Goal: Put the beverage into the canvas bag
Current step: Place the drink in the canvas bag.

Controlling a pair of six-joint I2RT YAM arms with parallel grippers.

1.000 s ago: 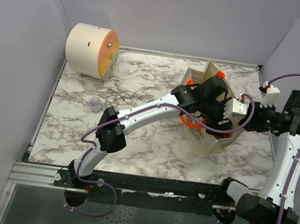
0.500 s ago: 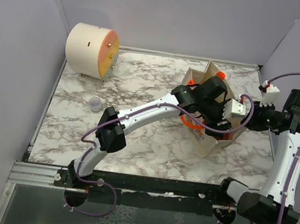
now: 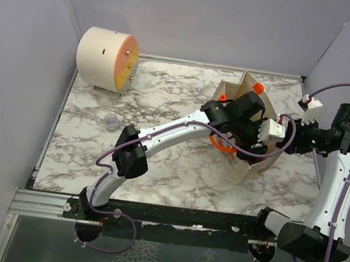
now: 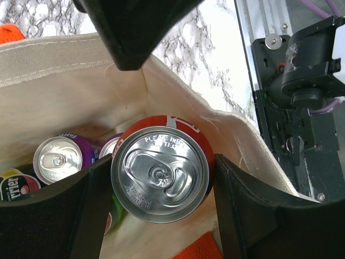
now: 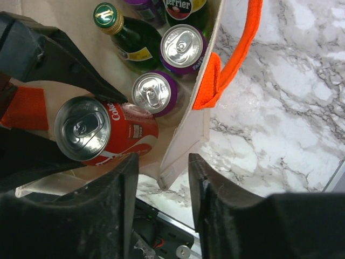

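Note:
The beverage is a red cola can (image 4: 160, 172), also seen lying tilted in the right wrist view (image 5: 105, 129). My left gripper (image 4: 161, 216) is shut on it, one finger on each side, down inside the beige canvas bag (image 3: 245, 169). In the top view the left gripper (image 3: 251, 123) sits in the bag's mouth between the orange handles (image 3: 222, 144). My right gripper (image 5: 161, 164) is open, its jaws empty above the bag's near corner rim (image 5: 186, 145) and clear of it. In the top view it (image 3: 265, 143) hangs at the bag's right edge.
Purple cans (image 5: 152, 93), a green bottle (image 5: 126, 35) and a Perrier can (image 5: 180, 6) lie in the bag. A cream drum with an orange face (image 3: 106, 58) stands at the back left, a small clear cup (image 3: 110, 120) to the left. Grey walls close in both sides.
The right wrist has shifted slightly at the bag's right edge. The left arm and the can have hardly moved.

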